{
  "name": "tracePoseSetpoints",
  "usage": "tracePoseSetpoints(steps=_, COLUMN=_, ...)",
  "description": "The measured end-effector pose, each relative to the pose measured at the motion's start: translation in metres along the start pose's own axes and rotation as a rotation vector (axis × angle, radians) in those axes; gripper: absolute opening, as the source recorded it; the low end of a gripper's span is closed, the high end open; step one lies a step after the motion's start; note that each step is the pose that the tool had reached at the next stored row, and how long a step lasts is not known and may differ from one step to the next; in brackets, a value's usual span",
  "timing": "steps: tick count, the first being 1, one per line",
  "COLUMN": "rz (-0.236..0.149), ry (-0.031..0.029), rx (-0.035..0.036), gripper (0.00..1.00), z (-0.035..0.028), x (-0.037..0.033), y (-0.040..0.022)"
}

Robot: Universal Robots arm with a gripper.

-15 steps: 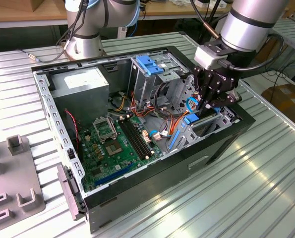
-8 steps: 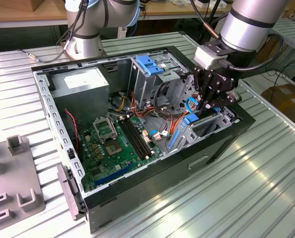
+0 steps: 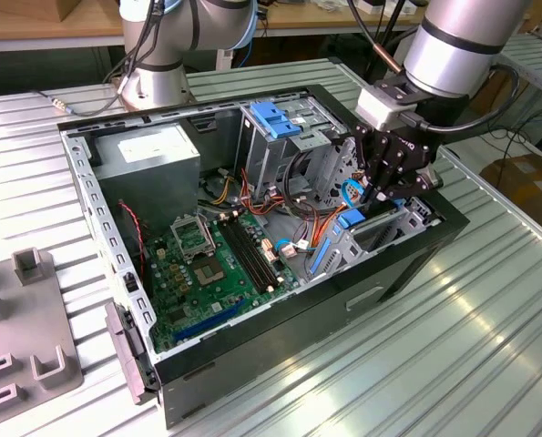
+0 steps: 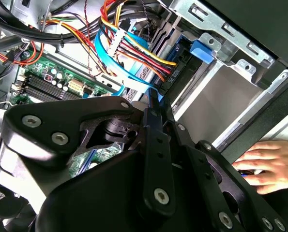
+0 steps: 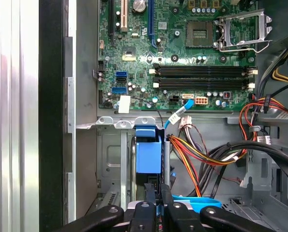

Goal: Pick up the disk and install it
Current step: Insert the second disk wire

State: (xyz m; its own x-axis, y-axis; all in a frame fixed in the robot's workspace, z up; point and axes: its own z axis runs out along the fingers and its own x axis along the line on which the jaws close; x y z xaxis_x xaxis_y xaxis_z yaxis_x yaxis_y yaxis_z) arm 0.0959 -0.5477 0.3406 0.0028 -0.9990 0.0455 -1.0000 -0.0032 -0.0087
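The disk (image 5: 148,155) sits slotted in its bay (image 5: 115,159), pincer (image 5: 157,205) closed at its edge.

This is a robotics lab or electronics assembly workshop. An open desktop computer case (image 3: 280,273) lies on its side on a table (image 3: 453,364) of ribbed metal slats, its green motherboard (image 3: 216,264), power supply (image 3: 152,159), drive cage (image 3: 280,137) and bundled coloured cables (image 5: 206,150) all exposed. A grey industrial robot arm (image 3: 453,45) reaches over the case, and a second arm's base (image 3: 157,86) is bolted to the same table behind it. A grey holding fixture (image 3: 25,328) sits at the exterior view's left. Wooden workbenches (image 3: 34,23) run along the back, and a cardboard box (image 3: 526,177) stands on the floor beside the table.
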Motion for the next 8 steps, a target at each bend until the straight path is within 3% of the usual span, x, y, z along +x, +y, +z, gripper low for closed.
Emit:
tracePoseSetpoints(steps=3, rz=0.000, ry=-0.0006, rx=0.0001, gripper=0.17, z=0.0003, x=0.0000, y=0.0000)
tracePoseSetpoints(steps=5, rz=0.000, ry=-0.0002, rx=0.0001, gripper=0.29, z=-0.0013, x=0.0001, y=0.0000)
tracePoseSetpoints(steps=8, rz=0.000, ry=-0.0001, rx=0.0006, gripper=0.29, z=-0.0056, x=0.0002, y=-0.0001)
